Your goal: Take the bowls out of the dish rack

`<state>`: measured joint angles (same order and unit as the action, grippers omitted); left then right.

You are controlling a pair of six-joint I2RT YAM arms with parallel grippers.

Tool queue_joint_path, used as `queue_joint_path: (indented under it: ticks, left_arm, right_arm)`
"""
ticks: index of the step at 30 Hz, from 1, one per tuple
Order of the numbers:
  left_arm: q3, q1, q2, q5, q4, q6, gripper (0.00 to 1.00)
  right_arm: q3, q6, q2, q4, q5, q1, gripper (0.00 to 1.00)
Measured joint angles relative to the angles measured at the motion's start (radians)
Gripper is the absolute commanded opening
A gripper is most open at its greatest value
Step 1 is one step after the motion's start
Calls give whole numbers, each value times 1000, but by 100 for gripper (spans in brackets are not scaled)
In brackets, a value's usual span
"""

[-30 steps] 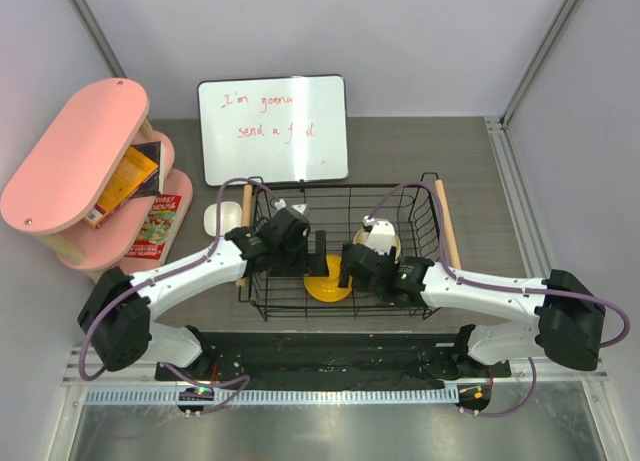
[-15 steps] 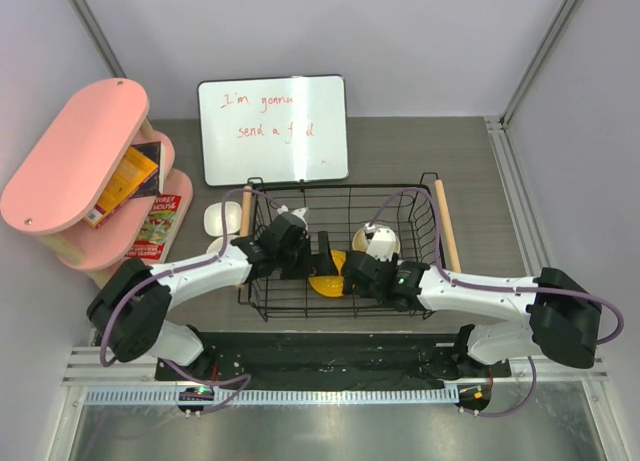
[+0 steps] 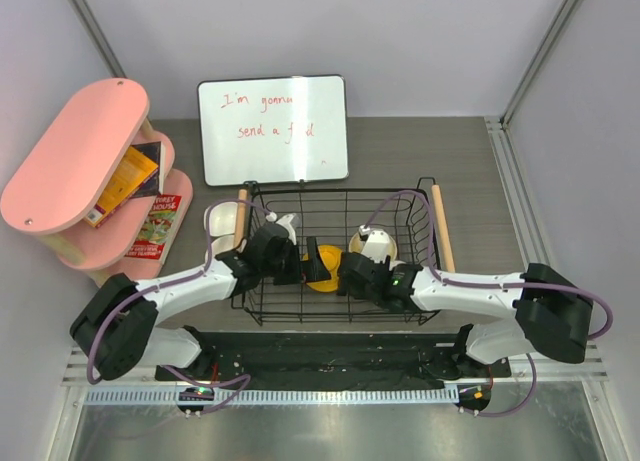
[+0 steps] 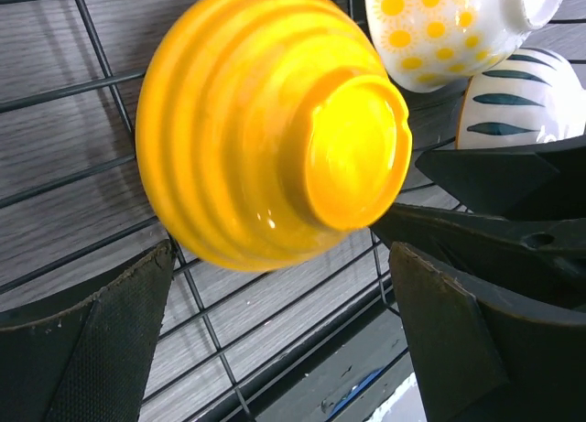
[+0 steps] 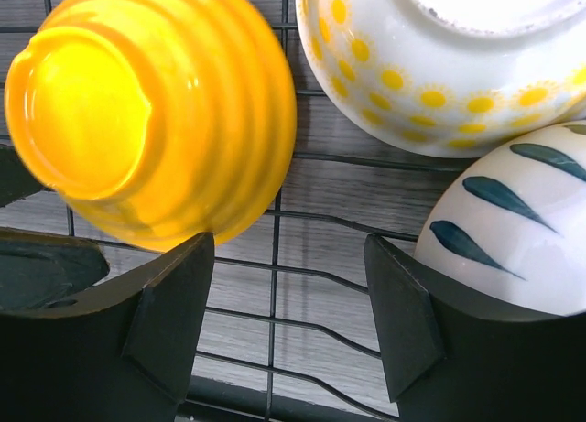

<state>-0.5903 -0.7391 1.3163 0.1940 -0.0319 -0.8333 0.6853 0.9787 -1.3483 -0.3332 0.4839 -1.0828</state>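
Reached deeper into the dish rack (image 3: 335, 216) over the last second, bringing the left gripper (image 4: 279, 349) and right gripper (image 5: 284, 321) in on either side of the orange-yellow bowl (image 4: 265, 129), itself nudged off the front wall toward the middle. Tipped on its side there, foot showing, gripped by neither: both pairs of fingers spread wide, nothing between. Risks knocking that glossy bowl into the sunflower-dotted bowl (image 5: 439, 65) and leaf-painted bowl (image 5: 513, 221) just beside, with two arms crowding one target. Cannot see its rim; half covered from above.
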Motion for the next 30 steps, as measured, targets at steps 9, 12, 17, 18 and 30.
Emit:
queue_joint_path:
  ticks: [9, 12, 17, 18, 30]
  left_arm:
    - [17, 4, -8, 1, 27, 2, 95]
    - [13, 6, -17, 0, 11, 8, 96]
    - [5, 8, -58, -1, -56, 29, 99]
    - [2, 10, -77, -1, -74, 31, 99]
    - [-79, 78, -47, 9, -103, 23, 100]
  right_arm:
    - [-14, 1, -7, 46, -27, 0, 69]
    - [-14, 1, -2, 44, -39, 0, 69]
    - [-4, -1, 85, -38, -38, -3, 69]
    - [11, -6, 114, -65, -27, -3, 70]
    - [241, -134, -89, -140, 61, 60, 70]
